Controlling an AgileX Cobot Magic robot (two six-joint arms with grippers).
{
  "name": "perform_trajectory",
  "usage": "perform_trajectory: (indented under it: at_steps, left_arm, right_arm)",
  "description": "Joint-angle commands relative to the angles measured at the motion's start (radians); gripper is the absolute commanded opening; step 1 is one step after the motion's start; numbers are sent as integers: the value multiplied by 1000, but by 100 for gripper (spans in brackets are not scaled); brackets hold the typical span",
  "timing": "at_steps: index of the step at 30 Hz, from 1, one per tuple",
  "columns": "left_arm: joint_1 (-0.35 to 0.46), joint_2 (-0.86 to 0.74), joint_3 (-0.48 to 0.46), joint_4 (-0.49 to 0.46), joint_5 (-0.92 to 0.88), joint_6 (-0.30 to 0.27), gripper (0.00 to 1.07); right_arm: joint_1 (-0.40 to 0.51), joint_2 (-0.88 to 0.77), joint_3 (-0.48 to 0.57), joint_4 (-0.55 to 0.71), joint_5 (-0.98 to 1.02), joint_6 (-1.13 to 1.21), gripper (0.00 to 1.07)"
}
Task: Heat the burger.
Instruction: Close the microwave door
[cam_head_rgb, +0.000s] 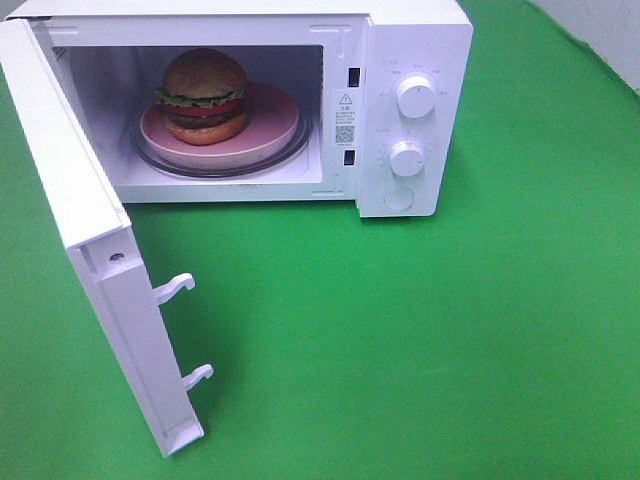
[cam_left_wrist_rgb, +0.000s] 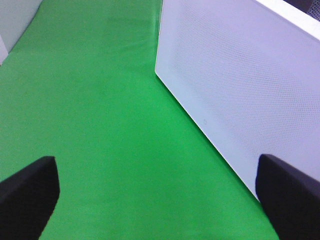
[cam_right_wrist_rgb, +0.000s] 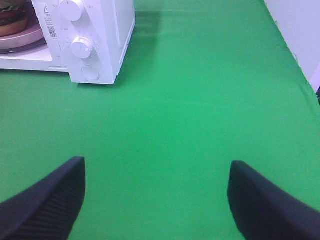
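At far left, the white microwave door (cam_head_rgb: 100, 260) stands swung open, with the left gripper (cam_left_wrist_rgb: 157, 200) near it, jaws apart and empty. Inside the white box-shaped microwave oven (cam_head_rgb: 420, 40), the round golden-bunned burger (cam_head_rgb: 203, 95) sits on a pink round plate (cam_head_rgb: 275, 125). Rightward, above the green cloth (cam_right_wrist_rgb: 200, 100), the right gripper (cam_right_wrist_rgb: 157, 200) is spread wide, holding nothing.

The microwave (cam_head_rgb: 440, 60) stands at the back of the table (cam_head_rgb: 420, 330). Its door (cam_head_rgb: 90, 250) is open on the left and reaches toward the front. Inside, the burger (cam_head_rgb: 203, 95) sits on a plate (cam_head_rgb: 270, 125), which lies on the turntable (cam_head_rgb: 295, 152). Right of the cavity, the upper knob (cam_head_rgb: 415, 96) is above the lower knob (cam_head_rgb: 408, 158), with a button (cam_head_rgb: 398, 196) below both. The left gripper (cam_left_wrist_rgb: 159, 200) is beside the door's outer face. The right gripper (cam_right_wrist_rgb: 157, 200) is over the table, before the microwave and to its right.
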Motion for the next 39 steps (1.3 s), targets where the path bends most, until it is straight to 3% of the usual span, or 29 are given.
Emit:
perform_trajectory:
  at_steps: [1,2,11,13,14,15,23,24,25,26,27,29,31,39]
  left_arm:
    - [2,-10,-6,-5,-21,-46,98]
    - [2,10,-18,-17,-37,-112,95]
    - [2,110,-21,-6,-121,-109,81]
    - [2,158,-21,-6,-172,-109,66]
    - [2,158,-21,-6,-172,-109,66]
    - [2,181,-21,-6,-207,-109,58]
    - [2,243,-11,23,-365,-109,34]
    - [2,268,3,34,-411,-109,25]
    - [2,268,3,34,-411,-109,25]
    - [2,294,16,37,-446,-109,16]
    - [2,294,16,37,-446,-109,16]
    - [2,339,33,37,-495,-109,5]
    - [2,374,47,37,-542,-109,0]
    - [2,498,102,36,-764,-96,0]
  right_arm:
    - [-7,-27,1,-3,-3,6,76]
    - [-7,-27,1,-3,-3,6,76]
    - [-7,-27,1,-3,-3,6,76]
    - [-7,-27,1,-3,-3,6,76]
    - [-7,-27,1,-3,-3,6,76]
    - [-7,-27,1,-3,-3,6,75]
    - [-7,-27,1,-3,-3,6,75]
    - [-7,-27,1,-3,-3,6,75]
    - [-7,-27,1,-3,-3,6,75]
    - [-7,-27,1,-3,-3,6,75]
    - [-7,-27,1,-3,-3,6,75]
    - [-7,-27,1,-3,-3,6,75]
    - [-7,-27,1,-3,-3,6,75]
    - [-7,-27,1,-3,-3,6,75]
